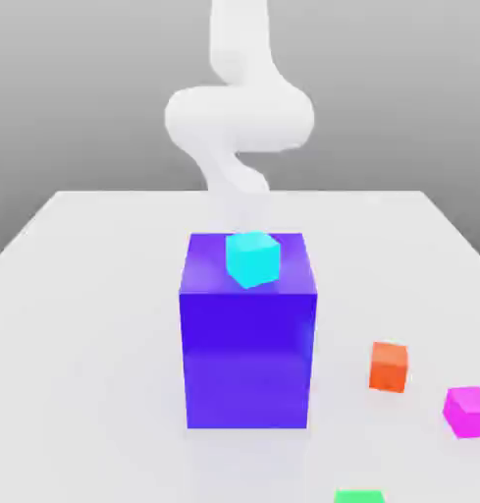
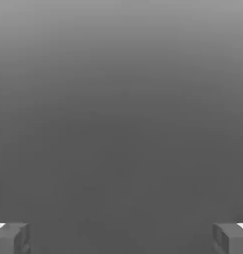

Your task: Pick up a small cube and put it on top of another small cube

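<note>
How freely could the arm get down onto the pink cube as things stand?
Probably freely. The pink cube sits alone on the table, apart from the orange cube and the blue block; the end effector is open.

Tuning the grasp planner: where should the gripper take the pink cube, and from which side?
Probably from above, across two opposite side faces of the pink cube. It sits flat on the table, apart from the orange cube, so its sides look free. The gripper is open.
</note>
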Robot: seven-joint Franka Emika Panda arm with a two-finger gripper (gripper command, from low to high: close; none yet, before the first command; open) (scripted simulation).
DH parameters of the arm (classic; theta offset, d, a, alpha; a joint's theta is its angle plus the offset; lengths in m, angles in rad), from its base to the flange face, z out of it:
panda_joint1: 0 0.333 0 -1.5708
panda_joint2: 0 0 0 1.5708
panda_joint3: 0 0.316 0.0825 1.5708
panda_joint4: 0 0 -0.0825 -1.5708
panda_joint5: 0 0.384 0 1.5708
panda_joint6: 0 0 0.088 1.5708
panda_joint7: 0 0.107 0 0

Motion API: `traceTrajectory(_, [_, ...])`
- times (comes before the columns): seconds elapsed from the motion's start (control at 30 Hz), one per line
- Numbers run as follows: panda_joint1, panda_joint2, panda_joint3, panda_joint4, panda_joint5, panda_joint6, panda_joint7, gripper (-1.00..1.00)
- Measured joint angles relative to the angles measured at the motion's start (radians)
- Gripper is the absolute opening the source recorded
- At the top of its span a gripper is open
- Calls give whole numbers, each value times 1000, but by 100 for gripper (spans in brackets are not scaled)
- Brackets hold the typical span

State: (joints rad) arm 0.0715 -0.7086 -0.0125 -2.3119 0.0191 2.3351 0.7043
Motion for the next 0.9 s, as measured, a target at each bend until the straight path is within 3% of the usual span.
traceTrajectory(0.53, [353, 587, 41, -74, 105, 220, -601, 0])
traceTrajectory(0.7, [451, 767, 84, -99, 65, 292, -736, 0])
traceTrajectory(0.9, [522, 979, 104, -123, -69, 384, -821, 0])
